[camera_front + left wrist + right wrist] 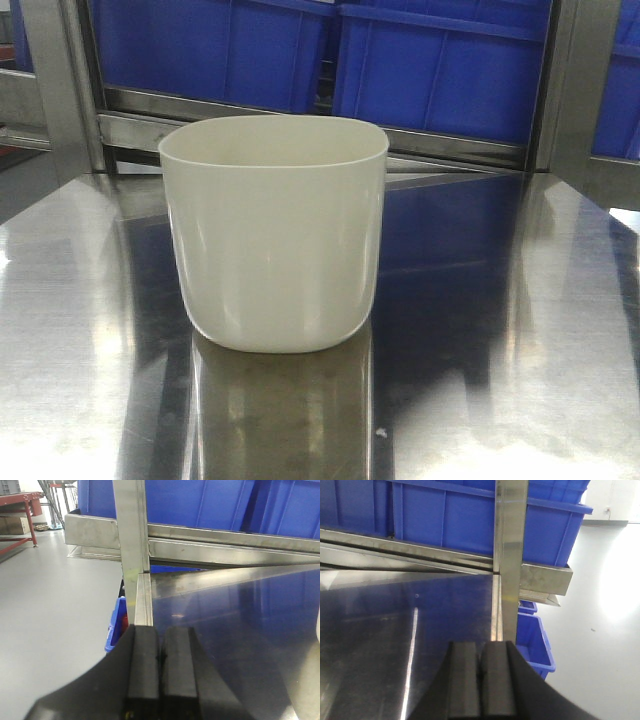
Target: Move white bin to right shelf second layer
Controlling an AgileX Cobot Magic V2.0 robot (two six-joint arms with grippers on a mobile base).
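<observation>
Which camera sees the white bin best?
The front-facing view: the whole white bin stands mid-picture on the steel table. The left wrist view catches only a pale sliver at its right edge, perhaps the bin; the right wrist view shows none.

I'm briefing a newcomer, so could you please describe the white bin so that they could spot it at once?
Start at the shiny steel table in front of the blue crates. The white bin stands upright on it, alone, near the middle. Unlike the big ribbed crates behind, it is smooth, cream-white and rounded-square, narrowing towards its base.
</observation>
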